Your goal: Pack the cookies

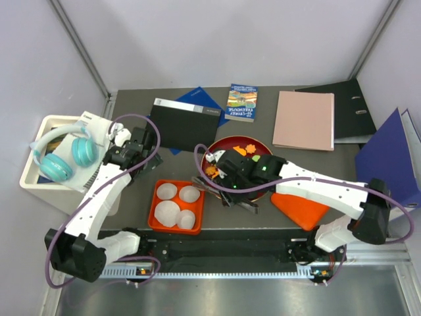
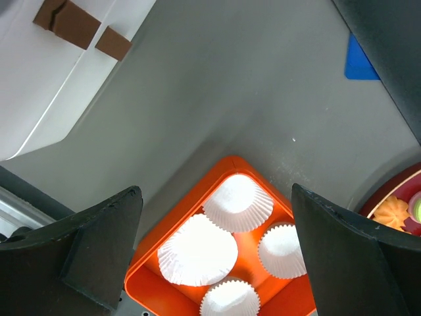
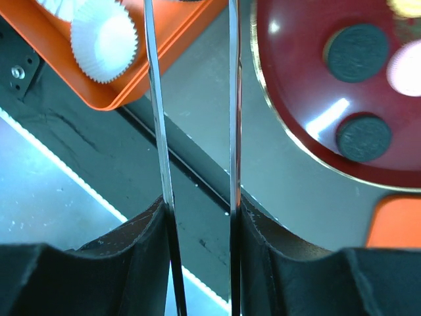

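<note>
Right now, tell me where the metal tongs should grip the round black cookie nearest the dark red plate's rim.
Pinch the round black cookie by opposite edges, the metal tongs coming down from above. It lies flat on the dark red plate, clear all round, so probably only its rim offers a hold.

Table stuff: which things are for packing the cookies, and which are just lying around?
For the job: cookies, red plate, orange tray, paper cups, tongs in the right hand.
Just lying about: headphones, booklet, pink folder, black binder, blue folder, black notebook.
</note>
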